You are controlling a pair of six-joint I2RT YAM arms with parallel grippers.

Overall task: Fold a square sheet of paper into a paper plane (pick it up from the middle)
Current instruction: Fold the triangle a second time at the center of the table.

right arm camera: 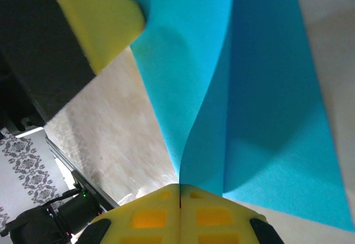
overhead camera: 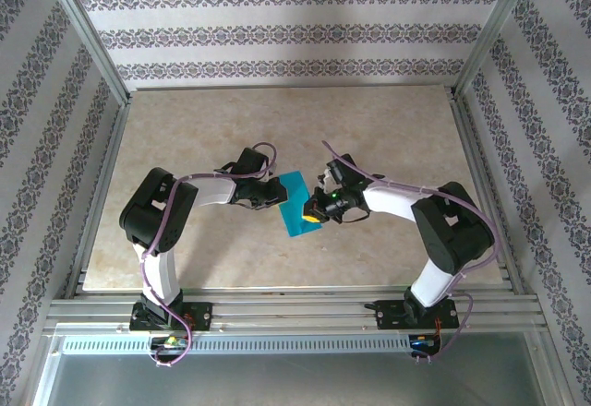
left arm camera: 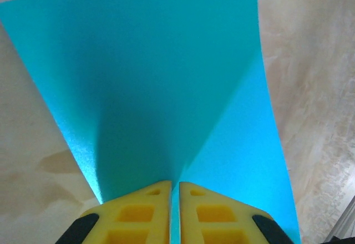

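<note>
Both arms hold the square sheet of paper point(overhead camera: 297, 205) on the middle of the counter point(overhead camera: 388, 129). The left gripper point(overhead camera: 275, 193) presses down on the sheet, and the right gripper point(overhead camera: 319, 210) clenches its right edge.

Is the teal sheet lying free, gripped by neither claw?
No, the left claw presses down on the sheet of paper and the right claw pinches it between its yellow tips.

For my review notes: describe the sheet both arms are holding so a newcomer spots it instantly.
Start at the middle of the beige marbled table, where the two arms meet. There a thin teal-blue square sheet of paper is held down by the left hand and pinched, bowed, by the right hand. It is the only blue thing among beige, white and black.
</note>
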